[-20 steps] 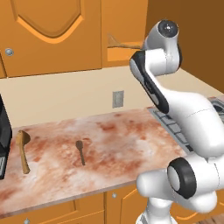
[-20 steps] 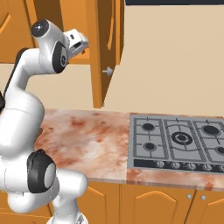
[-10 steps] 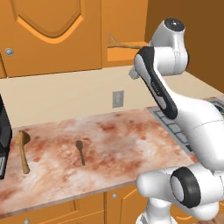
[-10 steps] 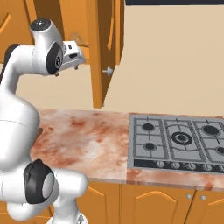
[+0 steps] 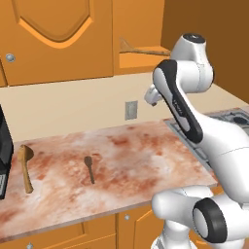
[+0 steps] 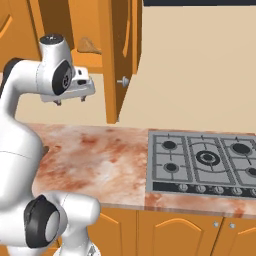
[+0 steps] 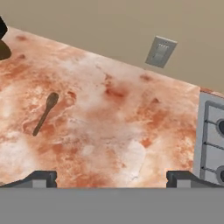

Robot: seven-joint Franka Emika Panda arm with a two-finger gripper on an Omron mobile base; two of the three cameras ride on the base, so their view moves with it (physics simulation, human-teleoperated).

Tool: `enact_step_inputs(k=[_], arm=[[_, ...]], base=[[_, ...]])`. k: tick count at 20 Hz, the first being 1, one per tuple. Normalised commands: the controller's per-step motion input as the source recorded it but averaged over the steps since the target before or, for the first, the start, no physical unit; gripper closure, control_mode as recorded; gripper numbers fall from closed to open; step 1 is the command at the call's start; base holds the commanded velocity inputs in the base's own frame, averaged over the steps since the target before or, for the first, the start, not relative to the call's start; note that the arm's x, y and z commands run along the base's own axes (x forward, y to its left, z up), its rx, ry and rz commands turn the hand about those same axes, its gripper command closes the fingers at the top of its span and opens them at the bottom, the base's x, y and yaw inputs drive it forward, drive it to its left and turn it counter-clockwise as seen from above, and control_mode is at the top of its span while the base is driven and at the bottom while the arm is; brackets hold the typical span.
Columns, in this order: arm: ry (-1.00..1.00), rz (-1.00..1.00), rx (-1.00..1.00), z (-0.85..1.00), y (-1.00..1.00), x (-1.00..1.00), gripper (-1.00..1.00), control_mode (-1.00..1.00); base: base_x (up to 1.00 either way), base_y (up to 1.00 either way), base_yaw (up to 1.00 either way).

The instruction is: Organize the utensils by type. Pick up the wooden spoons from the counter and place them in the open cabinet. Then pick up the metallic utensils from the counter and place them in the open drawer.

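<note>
Lying on shelf: wooden spoon, tan, long handle, inside the cabinet.
Second spoon: light brown, oval bowl, flat on the counter at its left end.
Small spoon: dark, short, thin, round bowl, mid-counter, near the second spoon but apart from it.
Gripper: jaws spread wide, holding nothing, high above the counter.
Hob: right of the bare stone.
Outlet: on the wall.

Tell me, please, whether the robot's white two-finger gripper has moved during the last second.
Yes. In the right base view the gripper has dropped from above the small silver door knob to just below its level.
</note>
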Motion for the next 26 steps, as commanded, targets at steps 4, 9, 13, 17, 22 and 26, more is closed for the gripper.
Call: enact_step_inputs(k=[4, 9, 13, 17, 22, 26], arm=[[0.18, -0.05, 0.05, -0.56, 0.01, -0.24, -1.0, -1.0], [0.15, -0.06, 0.04, -0.42, 0.0, -0.22, -1.0, -1.0], [0.17, -0.07, 0.03, -0.34, 0.0, -0.12, -1.0, -1.0], [0.2, -0.08, 0.02, -0.29, 0.0, -0.1, -1.0, -1.0], [0.0, 0.0, 0.0, 0.0, 0.0, 0.0, -1.0, 1.0], [0.0, 0.0, 0.0, 0.0, 0.0, 0.0, -1.0, 1.0]], base=[[0.0, 0.0, 0.0], [0.0, 0.0, 0.0], [0.0, 0.0, 0.0], [0.0, 0.0, 0.0], [-0.24, 0.22, -0.06], [-0.52, 0.41, -0.07]])
